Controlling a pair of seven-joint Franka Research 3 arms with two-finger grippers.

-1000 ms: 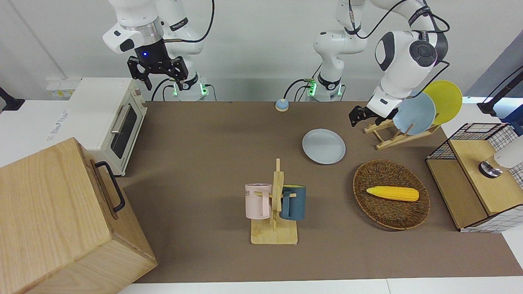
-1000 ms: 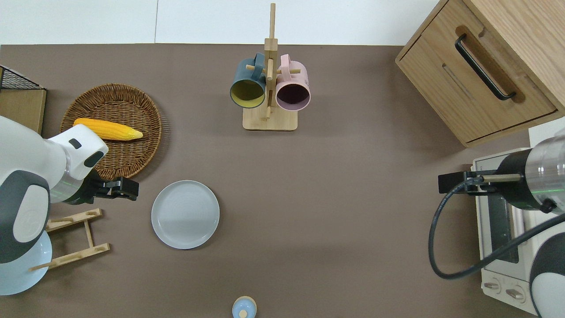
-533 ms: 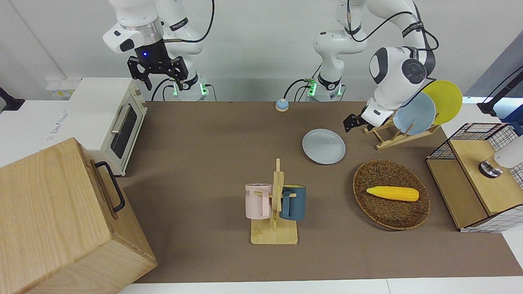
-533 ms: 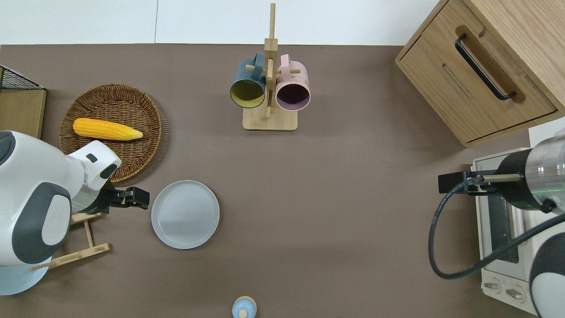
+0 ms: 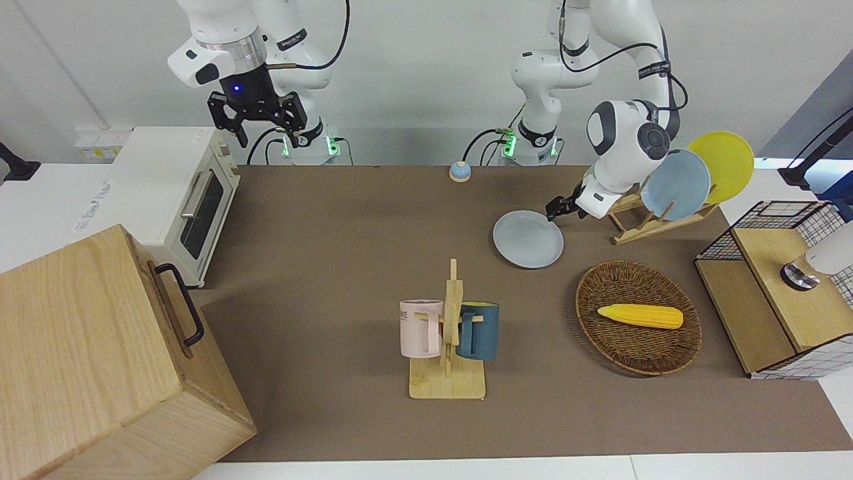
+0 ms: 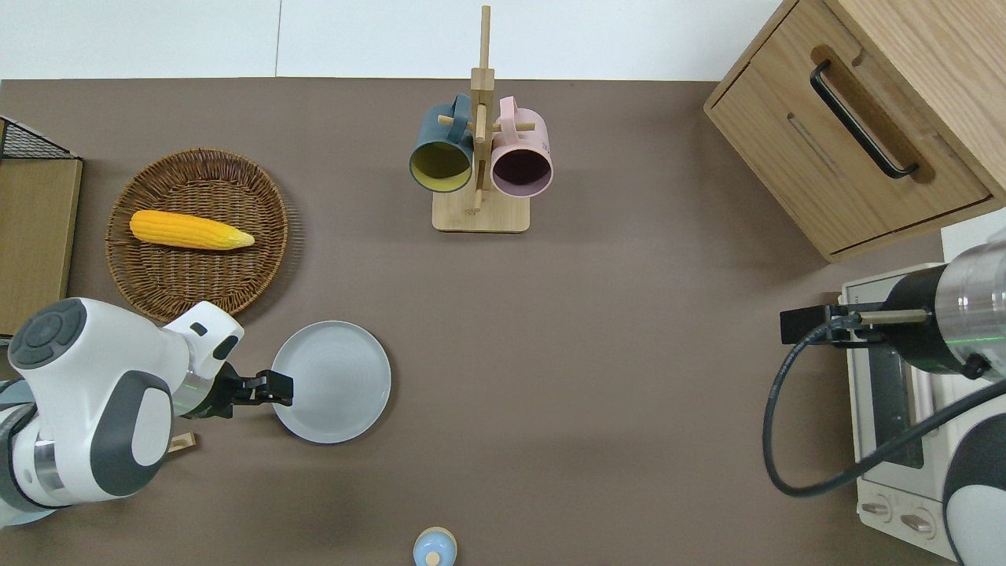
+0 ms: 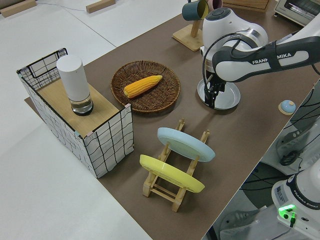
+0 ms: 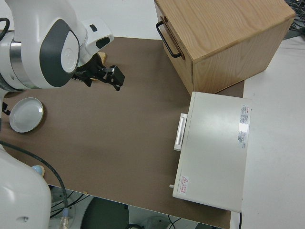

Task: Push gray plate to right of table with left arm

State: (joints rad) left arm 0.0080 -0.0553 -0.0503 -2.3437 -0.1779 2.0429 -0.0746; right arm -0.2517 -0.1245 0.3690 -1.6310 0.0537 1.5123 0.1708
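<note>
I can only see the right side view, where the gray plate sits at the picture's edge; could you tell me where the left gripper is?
Observer: The left gripper is at the gray plate's rim, on its edge toward the left arm's end of the table.
Operator: What stands near the plate?
Observer: A wicker basket holding a corn cob lies farther from the robots.
Operator: Anything else?
Observer: A wooden rack holds a sky-blue plate and a yellow plate.
</note>
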